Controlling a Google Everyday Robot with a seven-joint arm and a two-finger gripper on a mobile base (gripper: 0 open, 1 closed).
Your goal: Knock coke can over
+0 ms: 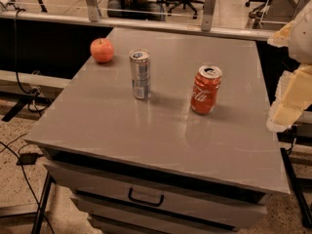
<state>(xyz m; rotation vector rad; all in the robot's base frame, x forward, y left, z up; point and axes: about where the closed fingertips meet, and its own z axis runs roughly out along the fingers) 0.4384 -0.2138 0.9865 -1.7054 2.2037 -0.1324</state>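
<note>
Now, coke can (205, 90): upright on the grey desk (122, 126), right of centre.
hand (287, 106): probably the cream padded shape at the right edge, apart from the coke can; spread.
silver-blue can (140, 74): upright, left of the coke can.
apple (102, 50): far-left corner.

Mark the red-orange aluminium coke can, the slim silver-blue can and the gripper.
red-orange aluminium coke can (205, 92): camera view, on its lettered side wall.
slim silver-blue can (140, 77): camera view, on its mid-body.
gripper (285, 112): camera view, far right of the coke can, on its cream-yellow padding.
</note>
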